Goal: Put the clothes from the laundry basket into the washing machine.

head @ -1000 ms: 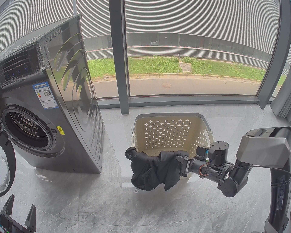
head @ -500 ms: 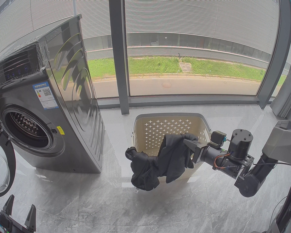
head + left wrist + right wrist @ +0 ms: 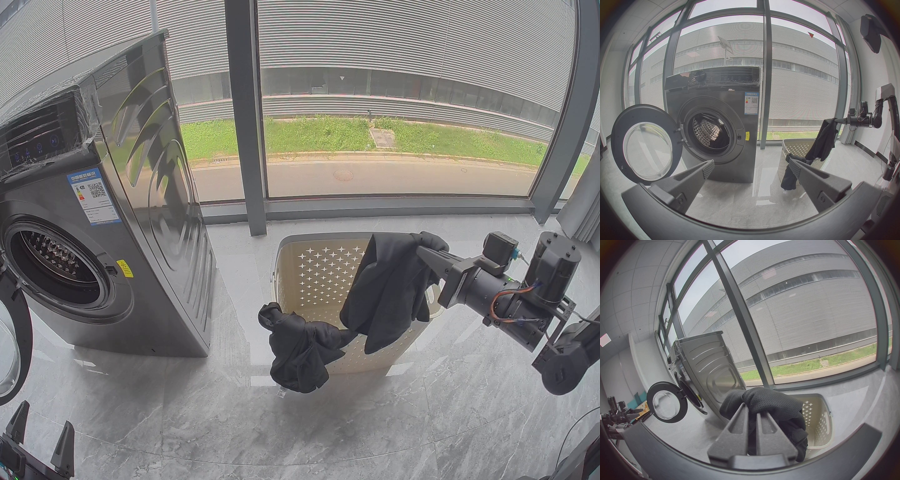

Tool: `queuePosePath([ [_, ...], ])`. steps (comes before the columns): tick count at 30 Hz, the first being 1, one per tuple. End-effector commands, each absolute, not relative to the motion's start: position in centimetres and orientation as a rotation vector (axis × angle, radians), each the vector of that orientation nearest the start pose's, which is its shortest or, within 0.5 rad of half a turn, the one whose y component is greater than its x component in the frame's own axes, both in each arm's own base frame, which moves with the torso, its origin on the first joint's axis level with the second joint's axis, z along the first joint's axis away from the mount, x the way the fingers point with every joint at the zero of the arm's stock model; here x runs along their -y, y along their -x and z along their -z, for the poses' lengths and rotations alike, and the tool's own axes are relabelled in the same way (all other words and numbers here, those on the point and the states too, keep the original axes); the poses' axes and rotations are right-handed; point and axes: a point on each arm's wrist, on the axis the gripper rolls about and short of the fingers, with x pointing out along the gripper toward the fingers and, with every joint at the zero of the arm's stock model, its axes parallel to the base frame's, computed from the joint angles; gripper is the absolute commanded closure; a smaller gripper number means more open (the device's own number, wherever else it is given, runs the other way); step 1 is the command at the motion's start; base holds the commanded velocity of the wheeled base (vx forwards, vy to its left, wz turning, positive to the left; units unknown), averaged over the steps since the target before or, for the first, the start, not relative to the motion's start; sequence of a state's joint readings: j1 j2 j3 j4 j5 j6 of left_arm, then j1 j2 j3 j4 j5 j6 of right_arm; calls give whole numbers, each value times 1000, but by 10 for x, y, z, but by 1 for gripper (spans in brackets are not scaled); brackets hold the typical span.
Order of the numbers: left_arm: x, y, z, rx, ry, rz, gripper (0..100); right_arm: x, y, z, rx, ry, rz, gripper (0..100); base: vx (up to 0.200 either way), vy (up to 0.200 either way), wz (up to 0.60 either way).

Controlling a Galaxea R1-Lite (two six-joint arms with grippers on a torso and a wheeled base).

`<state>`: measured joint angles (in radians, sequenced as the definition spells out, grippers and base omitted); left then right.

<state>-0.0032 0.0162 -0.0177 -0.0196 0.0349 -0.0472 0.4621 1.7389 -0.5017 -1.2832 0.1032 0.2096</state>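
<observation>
1. A pale marble floor point(image 3: 187, 412) runs up to a tall window wall point(image 3: 400, 125), with grass and a road outside.
2. The right gripper point(image 3: 431, 253) has its jaws clenched almost together on a fold of black clothing point(image 3: 387, 287). In the right wrist view the cloth point(image 3: 768, 402) bunches over both fingers point(image 3: 737, 424).
3. The left gripper point(image 3: 750, 164) has its jaws spread wide and touches nothing.
4. The right arm stretches in from the right, roughly level, with the gripper above the far right rim of the laundry basket point(image 3: 312, 269). The left gripper sits low by the open round door point(image 3: 647, 143).
5. Counted: one washing machine point(image 3: 94, 206), its drum open; one basket on the floor just to its right; two grippers. The lifted cloth hangs down over the basket's near right rim and meets a second dark bunch point(image 3: 300, 353) draped over the near rim. I cannot tell whether these are one piece or two.
</observation>
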Motion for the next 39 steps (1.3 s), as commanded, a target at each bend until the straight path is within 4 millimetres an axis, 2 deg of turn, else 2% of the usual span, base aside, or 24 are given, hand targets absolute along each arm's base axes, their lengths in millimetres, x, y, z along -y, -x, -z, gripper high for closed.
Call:
queuePosePath([
  [1,-1,23,-78,21,49,-30,0,-114,-229,-197,84,-207,-543,100,0,0,0],
  [9,-1,23,-78,21,48,-32,0,-102,-200,-222,81,-181,-493,100,-175,0,0],
  [12,-1,23,-78,21,49,-30,0,-99,-194,-225,75,-178,-494,100,-200,0,0],
  [17,-1,23,-78,21,48,-33,0,-101,-191,-222,67,-163,-505,100,0,0,0],
  [26,-1,23,-78,21,49,-32,0,-107,-181,-216,51,-133,-533,100,0,200,0],
  [39,-1,23,-78,21,54,-27,0,-111,-177,-214,56,-137,-570,100,0,200,0],
])
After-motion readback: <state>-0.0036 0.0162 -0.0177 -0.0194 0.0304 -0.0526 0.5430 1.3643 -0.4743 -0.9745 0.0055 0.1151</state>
